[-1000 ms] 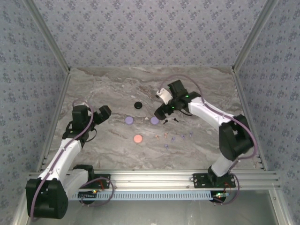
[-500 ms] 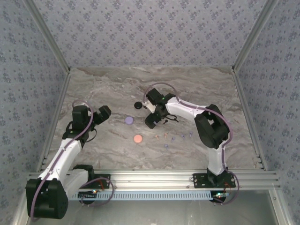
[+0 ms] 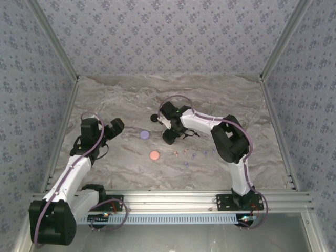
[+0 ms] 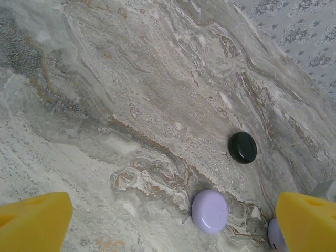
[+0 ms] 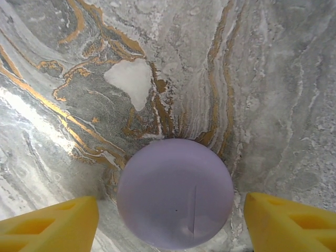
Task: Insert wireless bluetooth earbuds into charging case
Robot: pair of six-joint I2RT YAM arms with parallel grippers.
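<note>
The left fingers [image 4: 31, 223] are held wide over the desk [image 4: 131, 79]. The lilac charging case [image 5: 175, 193] is flanked by the right fingers [image 5: 52, 226], spread slightly wider than it. The earbuds [image 3: 193, 156] are scattered on the desk just right of them.

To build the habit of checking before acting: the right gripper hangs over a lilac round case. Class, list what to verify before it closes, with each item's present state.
1. Lilac round case centred in the right gripper: ok.
2. Right jaws open, gap on both sides of the case: ok.
3. Earbuds out of the jaws' way, loose on the table: ok.
4. Case lid open for loading: not ok, looks closed.
5. Left gripper open, holding nothing: ok.
</note>
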